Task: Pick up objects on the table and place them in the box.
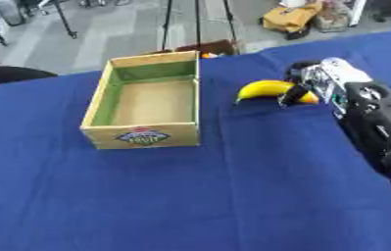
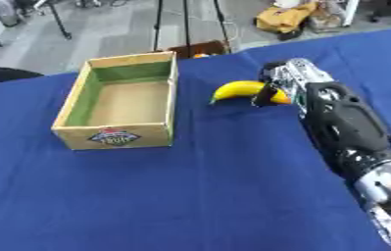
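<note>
A yellow banana sits at the table's right, just above or on the blue cloth. My right hand comes in from the right and is shut on the banana's right end, a dark thumb curled across it. The open wooden box with green inner walls stands to the banana's left, nothing inside it. My left hand shows in neither view.
A blue cloth covers the whole table. Beyond the far edge there is a small brown box on the floor, stand legs and a yellow bundle. My right forearm lies along the table's right side.
</note>
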You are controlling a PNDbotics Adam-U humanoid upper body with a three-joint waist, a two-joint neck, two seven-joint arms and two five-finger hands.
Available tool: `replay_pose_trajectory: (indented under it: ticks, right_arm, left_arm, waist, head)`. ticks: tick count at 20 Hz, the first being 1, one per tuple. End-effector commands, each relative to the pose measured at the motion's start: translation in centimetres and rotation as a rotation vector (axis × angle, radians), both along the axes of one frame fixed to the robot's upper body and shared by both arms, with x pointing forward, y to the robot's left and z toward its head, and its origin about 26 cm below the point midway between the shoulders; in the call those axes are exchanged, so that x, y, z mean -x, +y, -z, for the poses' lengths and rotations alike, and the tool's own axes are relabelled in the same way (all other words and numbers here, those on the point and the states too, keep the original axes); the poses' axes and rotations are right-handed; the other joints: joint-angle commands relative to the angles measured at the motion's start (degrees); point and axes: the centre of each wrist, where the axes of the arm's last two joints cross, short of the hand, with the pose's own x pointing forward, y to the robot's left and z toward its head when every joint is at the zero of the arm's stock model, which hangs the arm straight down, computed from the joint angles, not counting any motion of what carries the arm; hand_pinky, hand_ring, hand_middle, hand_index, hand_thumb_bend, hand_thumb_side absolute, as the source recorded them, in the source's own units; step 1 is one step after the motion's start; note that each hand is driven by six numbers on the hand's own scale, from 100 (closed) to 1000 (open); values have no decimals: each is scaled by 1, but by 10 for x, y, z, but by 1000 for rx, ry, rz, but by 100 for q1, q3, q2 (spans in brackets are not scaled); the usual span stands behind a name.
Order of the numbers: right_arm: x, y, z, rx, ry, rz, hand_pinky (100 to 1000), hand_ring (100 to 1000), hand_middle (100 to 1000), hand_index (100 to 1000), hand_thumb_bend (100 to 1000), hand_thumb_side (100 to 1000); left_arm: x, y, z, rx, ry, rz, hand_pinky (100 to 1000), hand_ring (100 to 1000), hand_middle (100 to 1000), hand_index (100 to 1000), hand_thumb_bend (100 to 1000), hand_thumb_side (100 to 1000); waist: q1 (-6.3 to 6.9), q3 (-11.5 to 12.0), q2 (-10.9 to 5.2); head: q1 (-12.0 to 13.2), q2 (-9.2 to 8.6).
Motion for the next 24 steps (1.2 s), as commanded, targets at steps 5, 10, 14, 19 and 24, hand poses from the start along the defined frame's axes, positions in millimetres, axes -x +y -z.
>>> replay_pose_trajectory:
  ticks: [5,10,14,19,24]
  right_arm:
    - [2,6,-25,17,-124,-15,640,870,527,570,100,509]
    - [3,11,-33,31,-160,-18,646,869,529,570,100,547]
    - [4,15,-41,45,-193,-27,644,865,527,566,100,558]
    - [8,20,-53,56,-248,-47,635,862,523,553,100,552]
    - [13,26,-67,73,-316,-72,620,851,512,530,100,546]
  left_arm:
    - [2,1,-8,-14,-29,1,430,866,872,789,100,983]
    - [2,1,-9,-17,-30,1,431,864,870,789,100,980]
    - [2,2,-9,-20,-30,2,432,863,869,789,100,979]
    - [2,2,-10,-22,-31,2,433,861,867,789,100,977]
    - [2,2,-10,-24,-31,3,433,860,866,790,100,976]
  waist:
    - [-28,0,-96]
    - [-35,-3,-120]
    - [-42,-5,-139]
    - [-50,-4,-157]
    - [-52,-6,-177]
  head:
    - [-9,-54]
    - [-16,-61]
    - [-20,-65]
    - [-16,-70]
    - [-16,-71]
